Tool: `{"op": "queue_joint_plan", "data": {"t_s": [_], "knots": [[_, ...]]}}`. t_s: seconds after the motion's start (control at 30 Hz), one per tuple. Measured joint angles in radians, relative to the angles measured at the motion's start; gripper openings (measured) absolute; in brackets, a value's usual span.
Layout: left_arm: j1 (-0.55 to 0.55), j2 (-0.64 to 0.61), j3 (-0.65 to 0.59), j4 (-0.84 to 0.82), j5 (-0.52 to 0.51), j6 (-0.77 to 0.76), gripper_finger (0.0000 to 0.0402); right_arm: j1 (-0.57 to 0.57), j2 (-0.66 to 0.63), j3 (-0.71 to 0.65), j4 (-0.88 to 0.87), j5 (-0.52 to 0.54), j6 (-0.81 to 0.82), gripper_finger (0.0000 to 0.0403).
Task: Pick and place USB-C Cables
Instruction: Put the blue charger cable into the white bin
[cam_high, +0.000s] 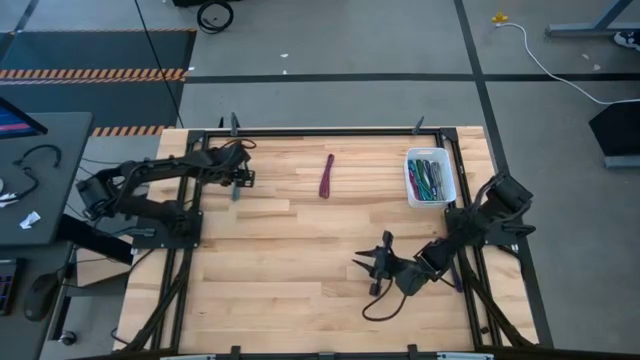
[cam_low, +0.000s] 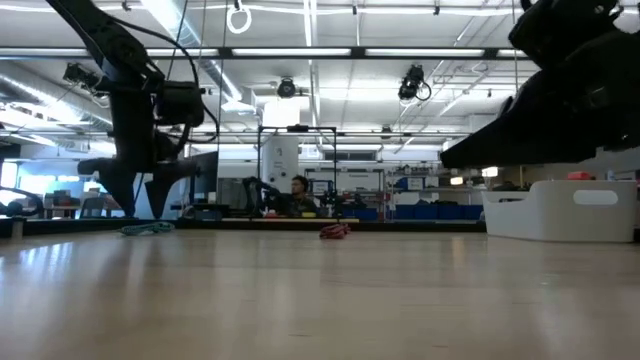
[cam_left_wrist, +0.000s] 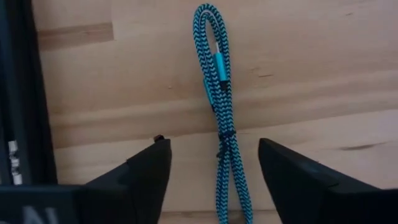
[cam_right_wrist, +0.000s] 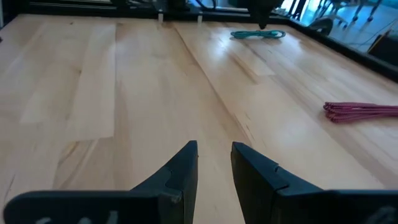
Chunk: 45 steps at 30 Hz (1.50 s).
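High view looks straight down on a pale butcher-block table (cam_high: 300, 260) made of long glued wooden strips, edged by a black metal frame. At the far left, the left gripper (cam_high: 237, 186) hangs over a teal cable (cam_high: 235, 193). In the left wrist view this teal cable (cam_left_wrist: 219, 112) is a braided cord with a fine black-and-turquoise weave, folded into a long narrow loop with smooth turquoise connector shells lying inside it, and pinched together by a dark tie partway down. It lies flat on the wood, and its lower part runs between the two blunt, matte black fingers (cam_left_wrist: 140, 177), which stand wide apart on either side without touching it. The left gripper holds nothing.

A maroon cable (cam_high: 326, 175) lies alone near the far middle of the table, a thin folded strip. In the right wrist view it shows as a bundle of straight, parallel dark-red strands (cam_right_wrist: 360, 112).

A white rectangular plastic bin (cam_high: 449, 180) with rounded corners sits at the far right, holding several more folded cables (cam_high: 429, 180) in green, purple and grey-blue.

The right gripper (cam_high: 378, 263) waits low over bare wood at the near right. Its fingers (cam_right_wrist: 174, 174) leave only a narrow gap, and nothing is between them.
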Motion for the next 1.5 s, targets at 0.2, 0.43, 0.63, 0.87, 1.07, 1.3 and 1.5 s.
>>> {"op": "queue_joint_plan", "data": {"t_s": [0.2, 0.43, 0.63, 0.87, 1.07, 1.3, 1.5], "knots": [[0.000, 0.096, 0.000, 0.030, 0.001, 0.003, 0.0186, 0.062, 0.000, 0.000, 0.001, 0.070, 0.000, 0.0102], [0.000, 0.150, 0.004, 0.075, 0.040, 0.067, 0.0101, 0.132, 0.000, 0.000, -0.025, 0.181, -0.006, 0.0102], [-0.052, 0.138, 0.002, 0.084, 0.044, 0.097, 0.0018, 0.137, -0.001, -0.001, -0.181, 0.199, 0.116, 0.0102], [-0.281, 0.087, -0.002, 0.175, 0.083, 0.072, 0.0026, 0.137, 0.005, -0.072, -0.246, 0.141, 0.297, 0.0102], [-0.525, 0.093, -0.002, 0.484, 0.024, 0.063, 0.0020, 0.106, 0.005, -0.163, -0.122, 0.175, 0.417, 0.0104], [-0.721, 0.137, -0.001, 0.924, -0.071, 0.103, 0.0025, -0.025, 0.005, -0.182, 0.237, 0.097, 0.109, 0.0104], [-0.803, 0.205, 0.000, 1.235, -0.080, 0.197, 0.0026, -0.176, 0.005, -0.182, 0.602, -0.207, -0.188, 0.0104]]}}
